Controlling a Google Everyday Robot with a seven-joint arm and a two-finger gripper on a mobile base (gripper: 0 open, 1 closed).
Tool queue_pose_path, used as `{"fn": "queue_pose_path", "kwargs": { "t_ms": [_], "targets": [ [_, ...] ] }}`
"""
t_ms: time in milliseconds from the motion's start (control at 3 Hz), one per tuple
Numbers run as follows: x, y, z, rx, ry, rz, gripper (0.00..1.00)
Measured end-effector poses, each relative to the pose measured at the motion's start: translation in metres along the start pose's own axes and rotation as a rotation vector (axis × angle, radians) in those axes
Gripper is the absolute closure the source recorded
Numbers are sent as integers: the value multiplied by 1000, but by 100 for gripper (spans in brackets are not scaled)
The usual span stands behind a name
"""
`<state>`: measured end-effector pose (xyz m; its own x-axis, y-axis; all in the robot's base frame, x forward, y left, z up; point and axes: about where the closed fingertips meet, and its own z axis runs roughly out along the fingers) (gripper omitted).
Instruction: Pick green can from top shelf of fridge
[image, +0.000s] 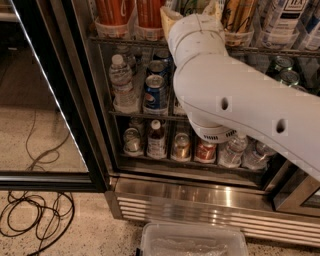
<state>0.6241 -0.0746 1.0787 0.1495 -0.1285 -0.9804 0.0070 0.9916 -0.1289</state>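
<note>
Camera view, hand at upright green can

Speckled beige floor, black cable loops btm left, clear plastic bin btm centre, gripper up top centre

This looks like a canteen, shop or office pantry; which one I cannot tell. A big commercial fridge with a glass door has wire racks stocked in rows with cans and bottles. Loose cables lie on the speckled floor. The robot's gripper is up at the top shelf.
</note>
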Motion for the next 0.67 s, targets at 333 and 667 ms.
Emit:
{"fn": "queue_pose_path", "kwargs": {
  "t_ms": [333, 667],
  "targets": [
    [4, -3, 6, 6, 9, 2, 36],
    [8, -9, 10, 22, 14, 1, 36]
  ]
}}
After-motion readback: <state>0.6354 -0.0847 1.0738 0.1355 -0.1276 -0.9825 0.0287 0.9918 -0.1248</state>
